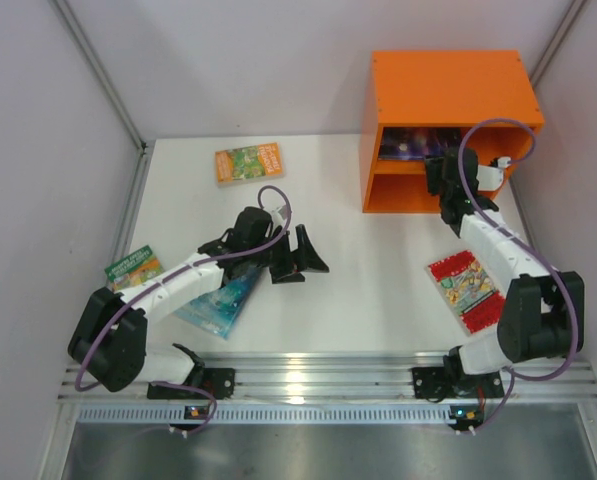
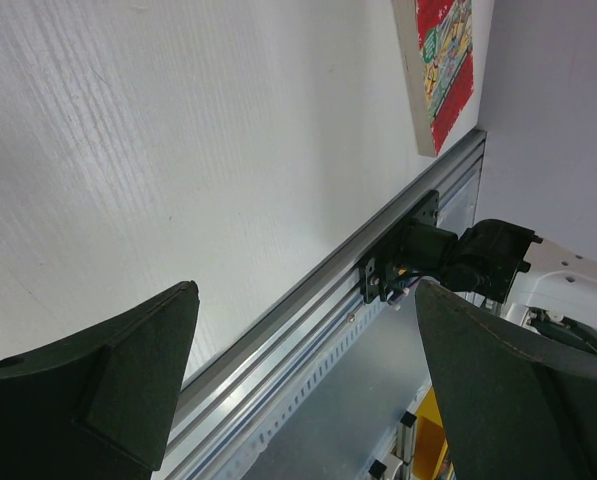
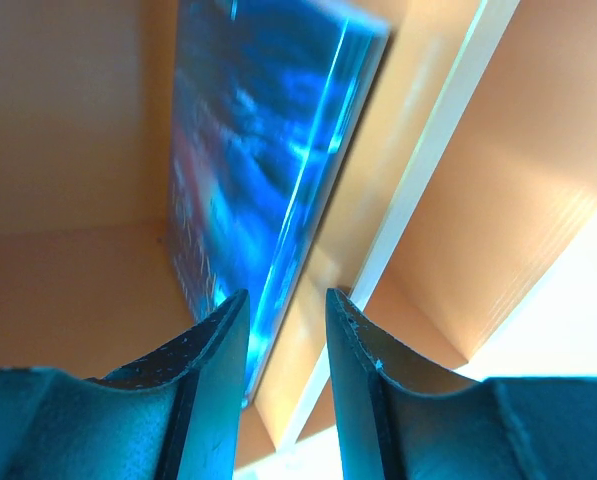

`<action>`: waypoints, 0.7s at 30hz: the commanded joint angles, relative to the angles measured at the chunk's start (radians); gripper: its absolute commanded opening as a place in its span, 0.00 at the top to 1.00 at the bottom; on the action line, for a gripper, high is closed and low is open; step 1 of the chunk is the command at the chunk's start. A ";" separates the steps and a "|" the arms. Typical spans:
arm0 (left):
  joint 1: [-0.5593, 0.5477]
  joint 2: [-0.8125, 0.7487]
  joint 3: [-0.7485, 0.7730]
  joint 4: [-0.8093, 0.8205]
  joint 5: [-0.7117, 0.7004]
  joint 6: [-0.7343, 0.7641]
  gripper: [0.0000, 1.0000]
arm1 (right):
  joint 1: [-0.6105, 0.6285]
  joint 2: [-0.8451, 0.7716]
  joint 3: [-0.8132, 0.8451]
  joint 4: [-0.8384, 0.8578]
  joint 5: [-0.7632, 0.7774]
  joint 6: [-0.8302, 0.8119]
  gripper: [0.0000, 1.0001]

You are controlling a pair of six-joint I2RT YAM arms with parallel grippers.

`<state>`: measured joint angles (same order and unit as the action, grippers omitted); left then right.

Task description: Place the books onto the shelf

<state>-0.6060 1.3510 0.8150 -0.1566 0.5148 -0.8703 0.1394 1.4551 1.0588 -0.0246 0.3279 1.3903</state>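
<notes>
With the blue book (image 3: pixel 238 150) in the shelf (image 1: pixel 448 85), the right claw (image 3: pixel 285 300), a bit spread and empty, should back out

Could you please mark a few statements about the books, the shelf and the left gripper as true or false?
1. A dark blue book sits in the upper compartment of the shelf. True.
2. The red book lies in the lower compartment. False: it lies flat on the table, outside the shelf.
3. The left gripper is wide open and holds nothing. True.
4. The orange-green book is partly under the left arm. False: it lies uncovered at the far side of the table; the pale teal book is the one under that arm.
</notes>
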 commanded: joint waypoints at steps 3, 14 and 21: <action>-0.008 0.014 0.038 0.034 -0.004 0.010 0.06 | -0.037 0.002 -0.011 -0.094 0.027 -0.010 0.63; -0.020 0.017 0.035 0.029 -0.033 -0.010 0.06 | -0.032 0.088 0.004 -0.023 -0.087 -0.054 0.70; -0.021 0.019 0.049 0.017 -0.036 -0.003 0.06 | -0.032 0.096 0.001 0.009 -0.099 -0.082 0.75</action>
<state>-0.6239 1.3754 0.8322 -0.1596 0.4824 -0.8738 0.1127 1.5124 1.0626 0.0639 0.2546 1.3636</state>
